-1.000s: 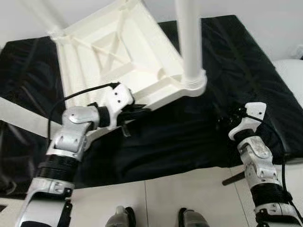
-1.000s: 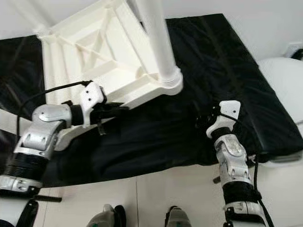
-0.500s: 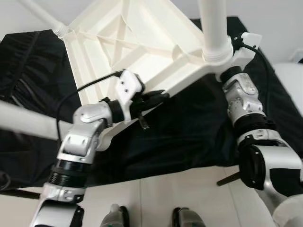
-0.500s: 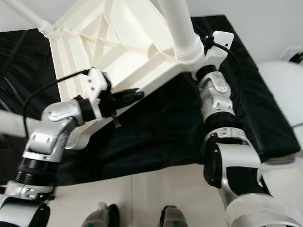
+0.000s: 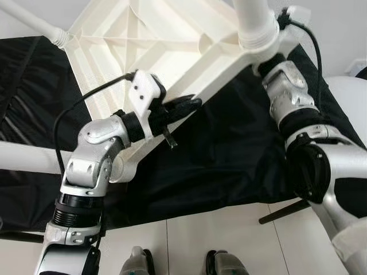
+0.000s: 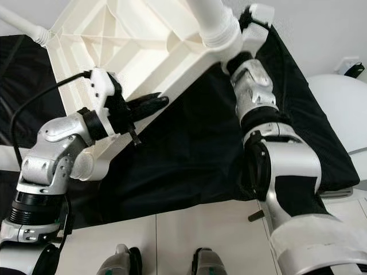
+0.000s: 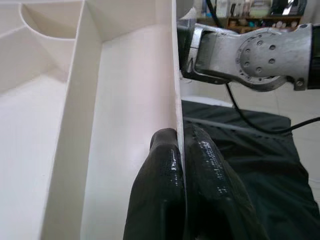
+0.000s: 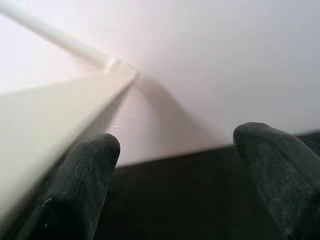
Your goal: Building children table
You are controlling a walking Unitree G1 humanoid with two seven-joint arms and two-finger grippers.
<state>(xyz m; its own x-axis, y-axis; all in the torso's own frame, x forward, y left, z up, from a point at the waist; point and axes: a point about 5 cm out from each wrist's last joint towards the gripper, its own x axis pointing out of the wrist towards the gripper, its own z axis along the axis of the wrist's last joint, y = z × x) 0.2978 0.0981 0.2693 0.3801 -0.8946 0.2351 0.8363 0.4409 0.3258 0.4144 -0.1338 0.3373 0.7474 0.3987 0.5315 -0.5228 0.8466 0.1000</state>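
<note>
The white plastic children table (image 5: 166,40) is tilted up with its ribbed underside facing me. One white leg (image 5: 252,17) stands in the corner socket on my right, another (image 5: 28,17) at the far left corner, and a third (image 5: 26,157) crosses low on the left. My left gripper (image 5: 186,106) is shut on the table's near rim (image 7: 175,90), one finger on each side of it. My right arm reaches up behind the corner with the socket. Its gripper (image 8: 177,142) is open, fingers (image 8: 95,155) spread wide before the table's smooth face.
A black cloth (image 5: 229,149) covers the low surface under the table. Pale floor tiles (image 5: 229,229) lie in front, with my feet (image 5: 137,260) at the bottom edge. A dark rod (image 5: 284,209) lies on the floor at right, well apart from a white rounded object (image 5: 355,97).
My right arm has risen from low over the black cloth to the table's corner by the leg socket. The table has tilted higher. The left gripper has kept its hold on the rim.
</note>
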